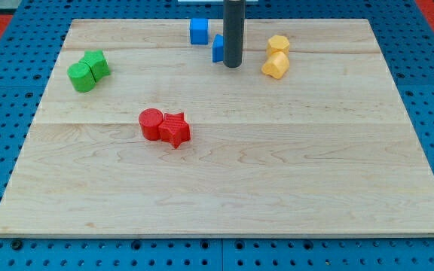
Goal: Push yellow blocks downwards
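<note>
My tip (233, 65), a bare rod w/ no jaws, sits far-centre beside a blue block (218, 48); yellow blocks (276, 56) wait just right. Risk: a sideways approach shoves them right, not nearer.

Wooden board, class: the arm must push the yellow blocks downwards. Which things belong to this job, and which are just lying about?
Job:
upper yellow block
lower yellow block
my tip

Lying about:
blue cube
second blue block
two green blocks
red cylinder
red star
</note>
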You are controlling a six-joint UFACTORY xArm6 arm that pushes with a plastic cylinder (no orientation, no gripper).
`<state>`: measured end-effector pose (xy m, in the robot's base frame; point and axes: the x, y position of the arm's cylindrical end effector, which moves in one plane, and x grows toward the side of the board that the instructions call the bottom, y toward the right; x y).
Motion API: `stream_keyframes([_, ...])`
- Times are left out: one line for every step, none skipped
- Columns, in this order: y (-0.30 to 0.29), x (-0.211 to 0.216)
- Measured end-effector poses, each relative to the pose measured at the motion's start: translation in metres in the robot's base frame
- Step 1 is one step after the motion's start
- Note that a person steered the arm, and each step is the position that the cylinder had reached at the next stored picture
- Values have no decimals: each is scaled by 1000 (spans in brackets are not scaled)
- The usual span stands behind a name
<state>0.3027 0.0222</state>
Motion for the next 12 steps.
stream_keyframes([-19,-11])
stream_keyframes([-20,-9])
stream_keyframes([-20,-34])
stream_keyframes([-13,-42])
stream_keyframes([8,-42])
stream_keyframes([10,-42])
stream_keyframes([11,-42])
stream_keyframes([49,-47])
stream_keyframes([104,-49])
stream_keyframes([105,-43])
stream_keyframes([140,-53])
stream_keyframes([138,-35])
